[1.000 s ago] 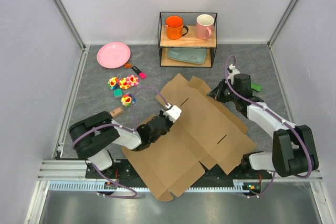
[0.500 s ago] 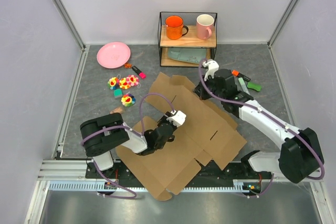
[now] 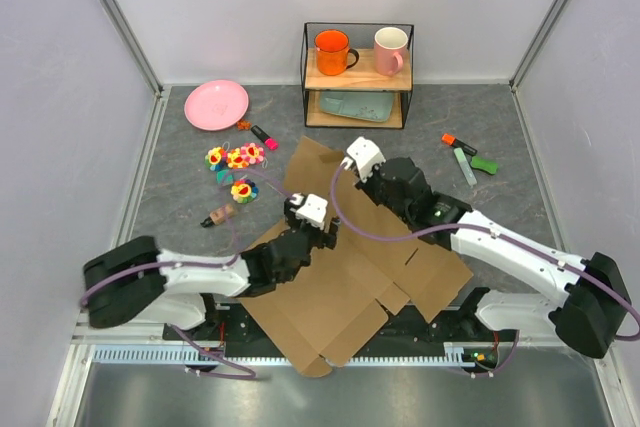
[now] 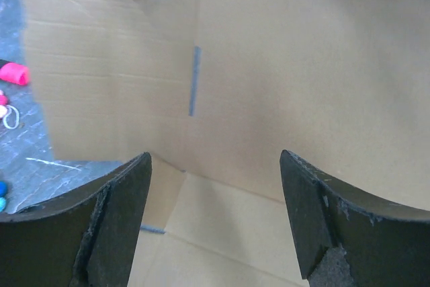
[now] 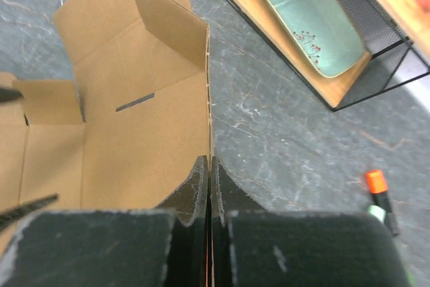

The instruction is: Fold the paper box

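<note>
The paper box is a flat brown cardboard sheet with flaps and creases, lying across the near middle of the table. Its far panel stands tilted up, with a slit in it. My right gripper is shut on that panel's right edge, and the thin edge runs straight in between its fingers. My left gripper hovers just over the sheet, open, with nothing between its fingers. Ahead of it I see the raised panel and its slit.
A wire shelf at the back holds an orange mug, a pink mug and a teal tray. A pink plate, highlighter and toy flowers lie at the left. Markers lie at the right.
My left gripper has opened and let go of the cardboard. My right arm has swung left with the panel's edge in its grip, and the panel has shifted left.
</note>
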`<state>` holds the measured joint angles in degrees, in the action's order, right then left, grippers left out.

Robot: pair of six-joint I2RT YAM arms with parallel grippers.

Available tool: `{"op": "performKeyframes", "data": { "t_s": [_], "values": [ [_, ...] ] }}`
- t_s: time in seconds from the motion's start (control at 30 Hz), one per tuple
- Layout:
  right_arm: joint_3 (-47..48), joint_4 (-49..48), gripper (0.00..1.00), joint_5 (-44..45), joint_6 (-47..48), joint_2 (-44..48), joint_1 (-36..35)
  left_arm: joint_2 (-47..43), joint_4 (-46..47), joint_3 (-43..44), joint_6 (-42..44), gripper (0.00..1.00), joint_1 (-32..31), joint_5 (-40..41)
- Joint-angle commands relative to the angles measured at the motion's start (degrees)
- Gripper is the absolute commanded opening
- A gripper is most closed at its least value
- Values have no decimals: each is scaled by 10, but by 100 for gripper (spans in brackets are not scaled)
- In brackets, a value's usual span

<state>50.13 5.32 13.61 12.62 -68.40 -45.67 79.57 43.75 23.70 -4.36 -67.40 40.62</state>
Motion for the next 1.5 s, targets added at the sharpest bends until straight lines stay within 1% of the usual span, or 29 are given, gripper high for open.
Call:
{"op": "performKeyframes", "data": {
  "t_s": [0.0,0.03,0.07,0.17,0.2,0.27,0.3,0.33,0.4,0.43,0.5,0.53,0.6,0.63,0.7,0.73,0.77,0.87,0.9,0.93,1.0,1.17,1.3,1.33,1.37,1.47],
  "values": [
    [-14,-21,0,111,114,21,-42,-116,-80,-16,-78,84,-5,44],
    [-17,-26,0,129,131,23,-51,-135,-98,-17,-93,85,-5,51],
    [-23,-29,0,136,138,26,-56,-171,-125,-19,-97,85,-5,54],
    [-42,-49,0,169,178,40,-84,-220,-167,-24,-118,86,-4,83],
    [-46,-68,0,179,189,43,-101,-246,-175,-24,-125,89,-4,91],
    [-67,-81,0,206,223,54,-118,-271,-204,-21,-134,91,1,120],
    [-75,-97,0,215,234,58,-136,-288,-218,-16,-146,95,4,131],
    [-83,-104,0,227,247,62,-145,-295,-231,-13,-155,97,17,143],
    [-103,-121,0,251,282,72,-172,-306,-261,-10,-185,100,45,136],
    [-110,-127,0,258,292,74,-181,-313,-268,-11,-194,100,85,103],
    [-126,-137,0,275,313,79,-203,-314,-268,-19,-214,100,136,53],
    [-129,-137,0,276,317,82,-208,-306,-261,-22,-214,100,187,-2],
    [-137,-136,0,275,323,90,-223,-295,-248,-23,-222,100,231,-44],
    [-139,-136,0,275,324,92,-226,-274,-222,-23,-224,100,266,-94],
    [-137,-129,0,270,320,95,-229,-244,-178,-16,-214,100,298,-150],
    [-132,-124,0,267,319,96,-229,-231,-152,-9,-203,100,302,-187],
    [-130,-120,0,265,319,97,-229,-206,-141,-4,-176,100,304,-203],
    [-129,-103,0,259,327,100,-229,-187,-124,13,-135,100,314,-254],
    [-132,-103,0,262,333,100,-231,-185,-118,10,-130,100,325,-265],
    [-137,-104,0,268,341,100,-231,-183,-111,8,-128,100,334,-298],
    [-143,-107,0,271,347,102,-232,-182,-97,3,-127,100,358,-339],
    [-158,-119,0,269,368,114,-238,-147,-85,23,-108,100,397,-382],
    [-171,-149,0,293,410,102,-257,-101,-66,42,-106,100,428,-477],
    [-170,-155,0,296,417,93,-257,-94,-65,46,-104,100,430,-485],
    [-169,-186,0,316,445,86,-256,-86,-65,55,-104,100,432,-488],
    [-155,-257,0,345,508,46,-257,-74,-65,63,-117,100,437,-461]
  ]
}}
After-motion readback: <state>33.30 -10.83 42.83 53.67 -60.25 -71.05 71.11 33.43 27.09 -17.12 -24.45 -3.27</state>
